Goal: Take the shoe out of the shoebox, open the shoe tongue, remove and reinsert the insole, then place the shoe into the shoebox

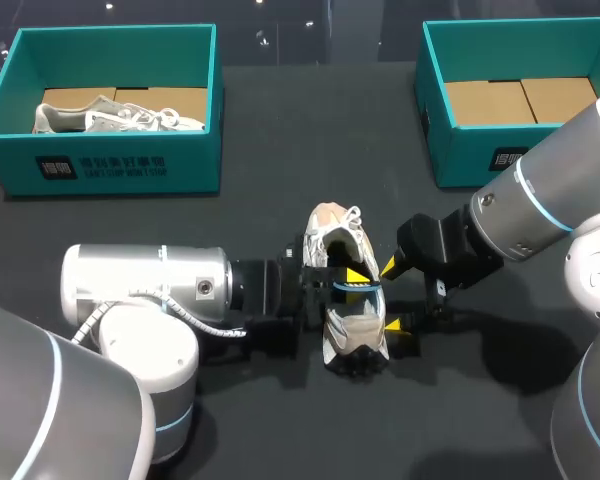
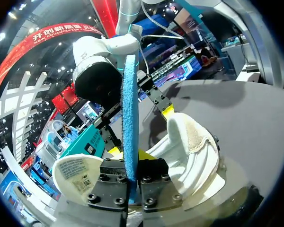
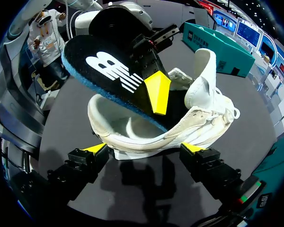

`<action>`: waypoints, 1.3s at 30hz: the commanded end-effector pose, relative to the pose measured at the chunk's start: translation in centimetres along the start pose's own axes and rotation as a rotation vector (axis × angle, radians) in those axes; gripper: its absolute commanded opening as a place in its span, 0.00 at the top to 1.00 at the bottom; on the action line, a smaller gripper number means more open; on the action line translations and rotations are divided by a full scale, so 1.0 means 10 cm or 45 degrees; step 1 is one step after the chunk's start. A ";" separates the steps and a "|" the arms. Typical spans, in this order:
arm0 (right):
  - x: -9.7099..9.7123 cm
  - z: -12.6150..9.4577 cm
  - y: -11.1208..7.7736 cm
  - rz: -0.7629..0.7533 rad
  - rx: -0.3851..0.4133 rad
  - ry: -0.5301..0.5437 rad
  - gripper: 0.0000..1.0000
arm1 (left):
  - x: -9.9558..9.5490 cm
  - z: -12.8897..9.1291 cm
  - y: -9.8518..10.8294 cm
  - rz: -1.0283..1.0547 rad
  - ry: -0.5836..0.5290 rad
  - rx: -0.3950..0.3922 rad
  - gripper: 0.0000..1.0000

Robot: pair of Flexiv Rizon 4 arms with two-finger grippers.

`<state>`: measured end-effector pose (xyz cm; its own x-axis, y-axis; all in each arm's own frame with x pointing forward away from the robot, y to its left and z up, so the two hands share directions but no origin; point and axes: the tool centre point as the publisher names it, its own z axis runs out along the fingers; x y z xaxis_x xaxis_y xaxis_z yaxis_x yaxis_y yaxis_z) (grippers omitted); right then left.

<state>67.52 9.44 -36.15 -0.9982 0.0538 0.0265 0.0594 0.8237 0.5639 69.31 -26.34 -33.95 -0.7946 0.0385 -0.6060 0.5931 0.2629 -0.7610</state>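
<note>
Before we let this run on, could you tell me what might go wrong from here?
1. The left gripper pinches the insole with much of it sticking out of the shoe; it may buckle or slip when pushed in.
2. The right gripper is open and seems only to brace the shoe's sole, so the shoe could slide or tip on the table.

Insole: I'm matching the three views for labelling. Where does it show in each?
Head view: the insole shows a blue edge across the white shoe, mid-table.
Left wrist view: blue, edge-on, in the left gripper.
Right wrist view: black face, over the shoe's opening.
Shared landmark: white shoe.
</note>
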 end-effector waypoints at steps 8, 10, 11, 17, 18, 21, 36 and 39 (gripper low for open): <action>0.01 0.01 0.00 0.000 0.003 -0.003 0.00 | -0.04 0.01 -0.07 -0.021 -0.011 -0.020 0.66; 0.01 0.01 0.00 0.000 0.003 -0.003 0.00 | -0.04 -0.05 -0.13 -0.027 -0.016 -0.007 0.66; 0.01 0.01 0.00 0.000 0.003 -0.003 0.00 | -0.04 -0.08 -0.16 -0.029 -0.016 -0.003 0.65; 0.01 0.01 0.00 0.000 0.003 -0.003 0.00 | 0.01 -0.24 -0.27 -0.032 -0.006 0.013 0.61; 0.01 0.01 0.00 0.000 0.003 -0.003 0.00 | 0.01 -0.26 -0.28 -0.029 -0.005 0.012 0.61; 0.01 0.01 0.00 0.000 0.003 -0.003 0.00 | 0.01 -0.28 -0.33 -0.014 -0.004 0.015 0.61; 0.01 0.01 0.00 0.000 0.003 -0.003 0.00 | 0.08 -0.01 -0.15 0.014 0.078 0.011 1.00; 0.01 0.01 0.00 0.000 0.003 -0.003 0.00 | 0.06 0.00 -0.01 0.016 0.068 -0.036 1.00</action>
<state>67.52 9.44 -36.15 -0.9982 0.0538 0.0266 0.0594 0.8237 0.5639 68.08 -25.18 -33.65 -0.7894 0.0893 -0.6073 0.6056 0.2748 -0.7468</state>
